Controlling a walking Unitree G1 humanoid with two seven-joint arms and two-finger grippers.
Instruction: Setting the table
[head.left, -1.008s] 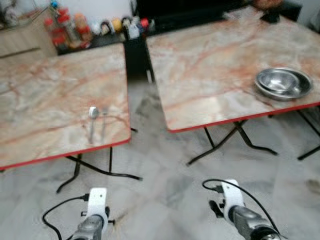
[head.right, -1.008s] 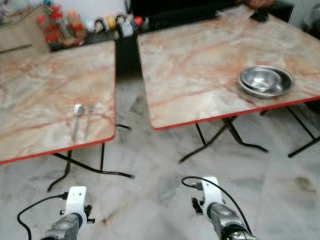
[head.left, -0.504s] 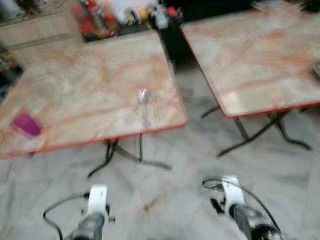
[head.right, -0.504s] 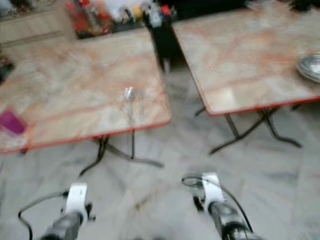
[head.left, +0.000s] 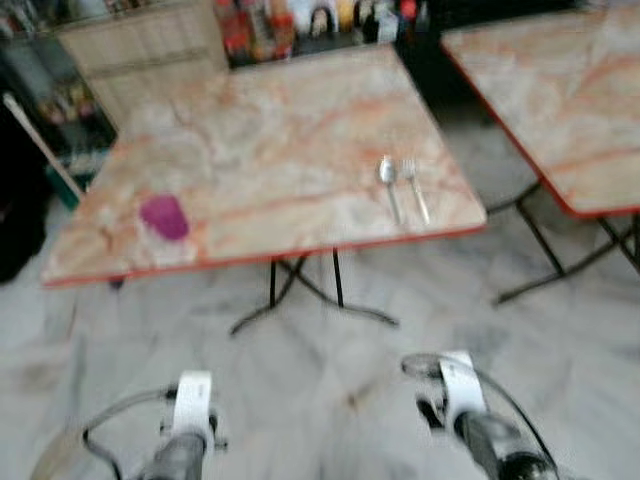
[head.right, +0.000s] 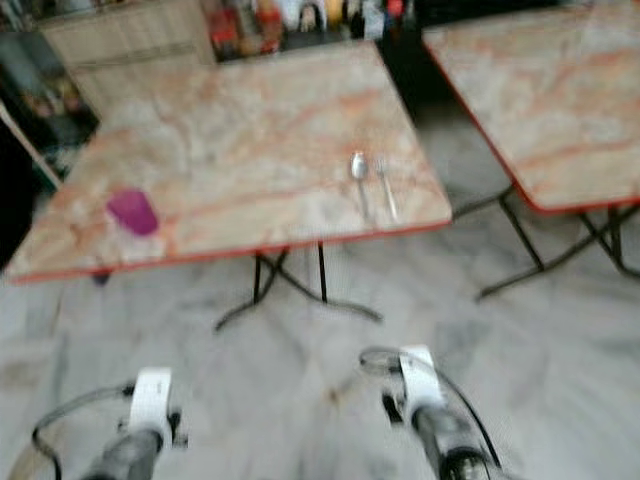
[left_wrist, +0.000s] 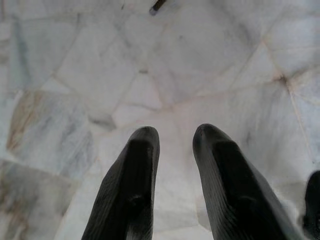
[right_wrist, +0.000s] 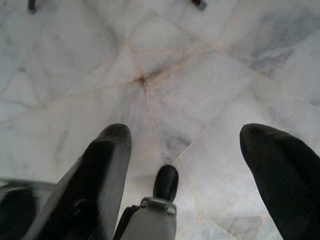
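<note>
spoon (head.left: 387, 175), fork (head.left: 414, 186), side by side

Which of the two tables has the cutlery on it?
The left table: a spoon and fork lie by its near right corner, a purple cup further left.

You will find no legible text in these frames. The bottles and jars (head.left: 300, 20) beyond the far edge of the worktop (head.left: 270, 130) carry coloured labels, but blur makes them unreadable. The purple cup (head.left: 164, 216) near the worktop's left front corner shows no print you can make out. The wrist views of the floor hold no markings or numbers.
</note>
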